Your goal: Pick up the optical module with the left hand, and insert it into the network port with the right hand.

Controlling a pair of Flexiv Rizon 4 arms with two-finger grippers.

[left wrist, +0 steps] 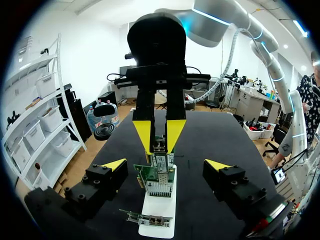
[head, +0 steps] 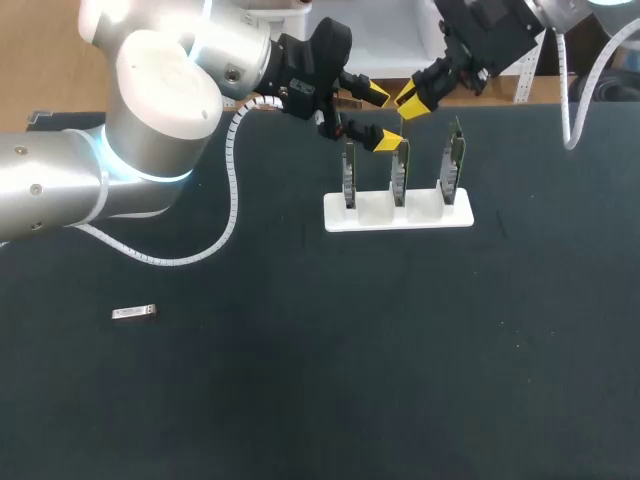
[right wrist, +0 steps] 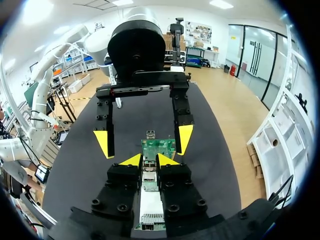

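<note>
Closest to the right wrist camera, the right gripper has its yellow tips drawn in tight on the optical module, one finger on each side of the small silver body. The module hangs over the middle of the white stand. Its lower end meets the metal cage on the middle card. How far it sits in the port cannot be told.

The stand holds three green cards upright in a row. The left card is at one end of the stand and the right card at the other. Any print on the cards or the module is too small to read.

The left gripper hovers at the stand's left end, above the card tops, facing the right gripper along the row. Its jaws are spread wide and hold nothing. In the left wrist view one finger lies to each side of the line of cards, touching none of them.

The left arm comes in well to the left of the stand, with a white spiral cable looping down from it to the dark table.

Far from the stand, toward the near left of the table, a small silver piece lies flat by itself. It looks much like the module.
</note>
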